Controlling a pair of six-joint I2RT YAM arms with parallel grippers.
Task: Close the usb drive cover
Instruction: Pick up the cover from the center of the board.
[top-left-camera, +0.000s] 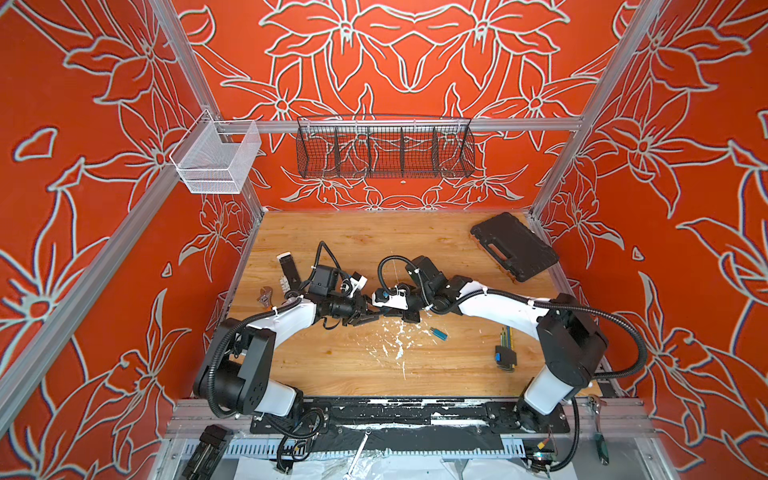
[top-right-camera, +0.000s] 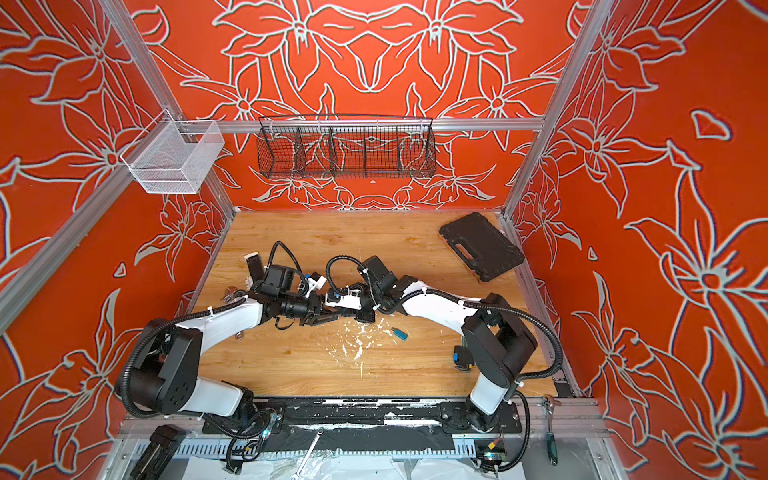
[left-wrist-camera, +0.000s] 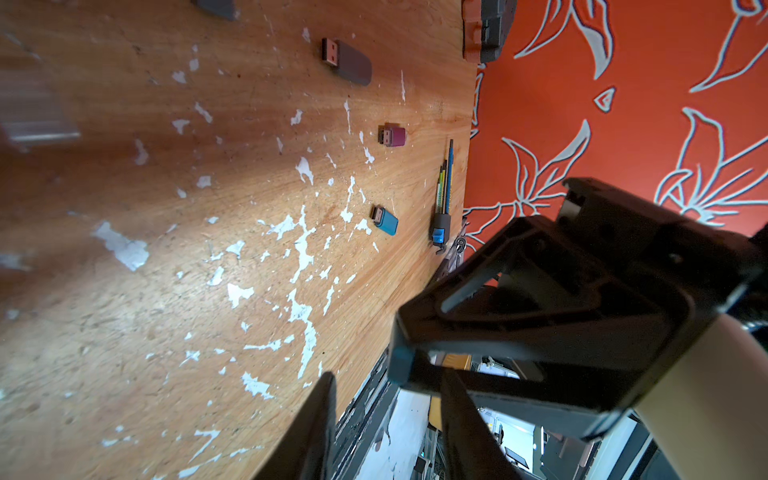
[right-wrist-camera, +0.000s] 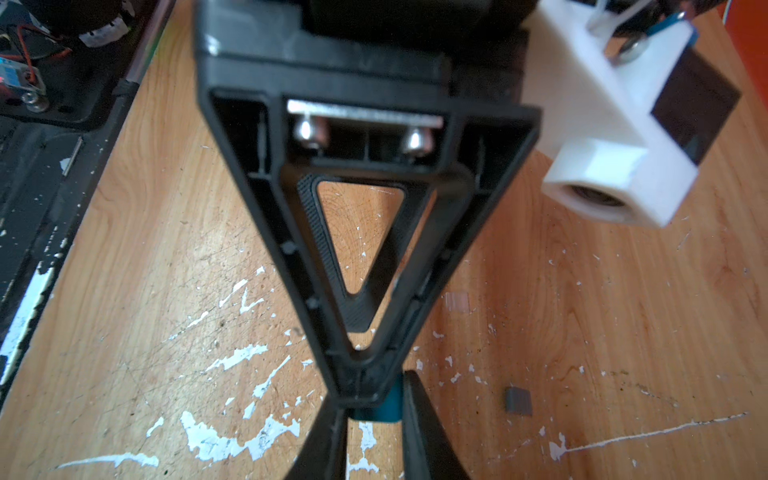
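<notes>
Both arms reach in from the near side and meet in the middle, elbows bowed outward. The left arm (top-left-camera: 286, 316) runs low, forearm almost level, and the right arm (top-left-camera: 498, 307) mirrors it. The right gripper (right-wrist-camera: 365, 390) is clamped tight, its 2 fingertips pinching a small teal piece (right-wrist-camera: 386, 405). The left gripper (left-wrist-camera: 386, 376) sits nose to nose with it, its 2 fingers (left-wrist-camera: 316, 432) spread apart, 1 on each side of the right gripper's tip. Contact with the teal piece can't be made out.
</notes>
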